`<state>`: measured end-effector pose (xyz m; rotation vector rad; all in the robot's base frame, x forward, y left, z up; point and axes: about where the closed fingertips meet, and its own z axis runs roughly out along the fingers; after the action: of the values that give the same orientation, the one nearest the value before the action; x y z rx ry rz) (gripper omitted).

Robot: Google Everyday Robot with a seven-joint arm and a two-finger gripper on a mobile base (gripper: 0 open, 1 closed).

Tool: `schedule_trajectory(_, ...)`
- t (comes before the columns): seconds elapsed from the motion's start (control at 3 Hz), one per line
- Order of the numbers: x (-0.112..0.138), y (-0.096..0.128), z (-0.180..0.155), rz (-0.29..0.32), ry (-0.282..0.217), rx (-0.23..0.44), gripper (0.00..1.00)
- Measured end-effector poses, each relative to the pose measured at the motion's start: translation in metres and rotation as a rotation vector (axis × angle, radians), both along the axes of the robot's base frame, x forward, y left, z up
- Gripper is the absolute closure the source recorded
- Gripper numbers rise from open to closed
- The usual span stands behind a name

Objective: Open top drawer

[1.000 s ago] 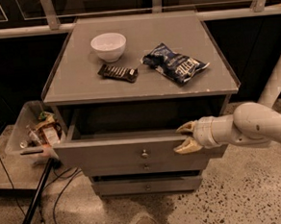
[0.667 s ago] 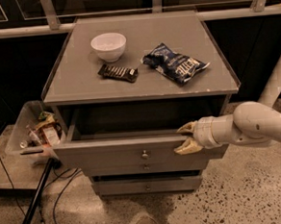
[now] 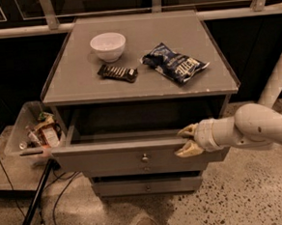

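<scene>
The top drawer (image 3: 110, 157) of the grey cabinet is pulled out toward me, its wide front panel carrying a small round metal knob (image 3: 144, 158) at the centre. Its inside is dark and mostly hidden. My gripper (image 3: 186, 140) comes in from the right on a white arm. Its tan fingers (image 3: 188, 150) sit at the right part of the drawer front, one above the top edge and one on the panel face.
On the cabinet top (image 3: 81, 84) stand a white bowl (image 3: 108, 45), a dark snack bar (image 3: 117, 73) and a blue chip bag (image 3: 175, 62). A lower drawer (image 3: 147, 186) is shut. A clear bin (image 3: 34, 133) with clutter and a black stand with cables lie left.
</scene>
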<state>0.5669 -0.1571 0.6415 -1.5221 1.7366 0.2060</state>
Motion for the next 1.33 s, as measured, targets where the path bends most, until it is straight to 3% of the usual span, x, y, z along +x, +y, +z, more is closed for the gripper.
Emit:
schedule_trajectory(0.67, -0.0088, 0.0004, -0.0020, -0.021, 0.008, 0.005, 1.00)
schedule_trajectory(1.33, -0.0088, 0.0005, -0.0019, -0.021, 0.008, 0.005, 0.59)
